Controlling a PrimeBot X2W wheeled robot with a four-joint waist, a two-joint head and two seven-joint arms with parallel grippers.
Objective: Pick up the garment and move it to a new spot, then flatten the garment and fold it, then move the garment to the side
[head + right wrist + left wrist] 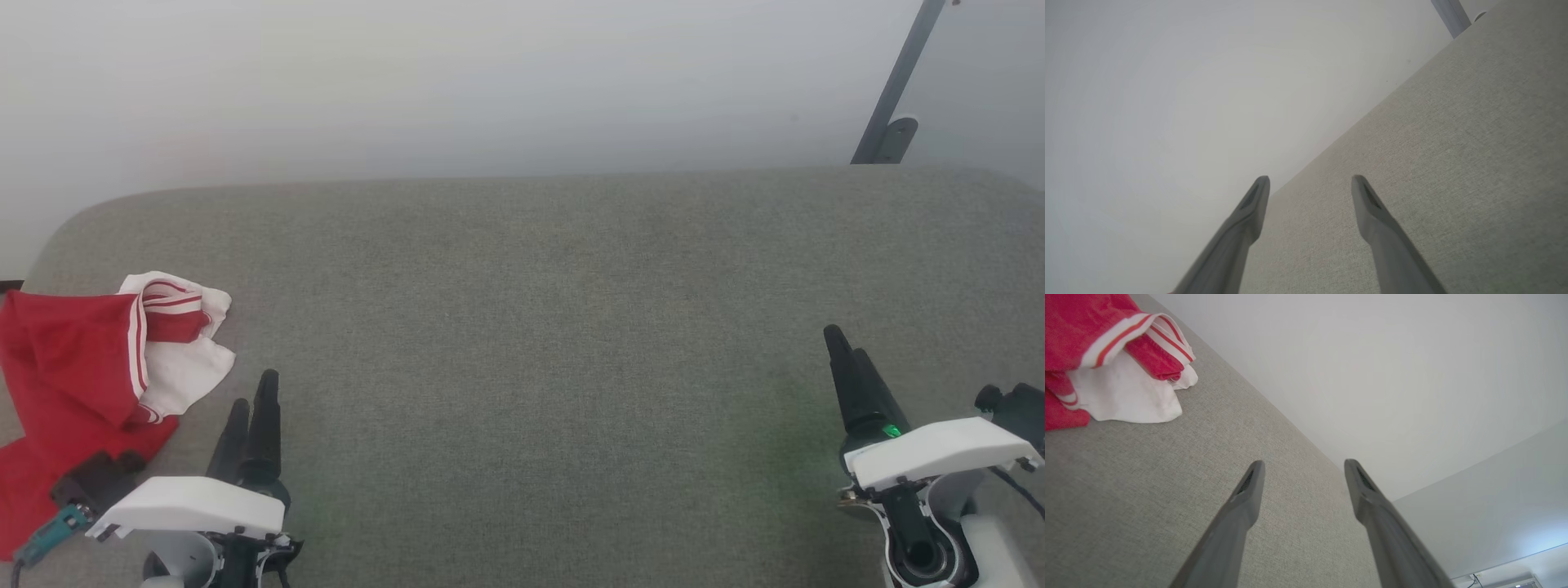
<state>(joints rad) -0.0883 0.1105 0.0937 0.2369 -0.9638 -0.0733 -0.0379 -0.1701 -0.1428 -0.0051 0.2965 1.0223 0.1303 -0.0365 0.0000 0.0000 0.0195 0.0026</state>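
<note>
At the 9 o'clock edge of the head view, the garment [73, 367] lies bunched on the grey fabric worktop [539, 327]; its red cloth is rumpled, a fold of the white inside is turned outward toward 3 o'clock, and bands of white-and-red striped trim cross the top of the heap. In the left wrist view the garment [1081, 326] sits at 10 o'clock, the white fold resting on the grey weave.

The left gripper [254, 390] stands at 7 o'clock in the head view, just beside the garment's right edge, its dark fingertips apart from the cloth; its own camera shows the left gripper [1304, 463] released – jaws spread wide, grasping nothing. The right gripper [844, 343] stands at 4 o'clock, well apart from the garment; in its own view the right gripper [1310, 179] is likewise released, fingers parted above bare fabric.

Beyond the worktop's far edge rises a pale wall [490, 82]; a grey metal strut [894, 90] leans at 1 o'clock.
</note>
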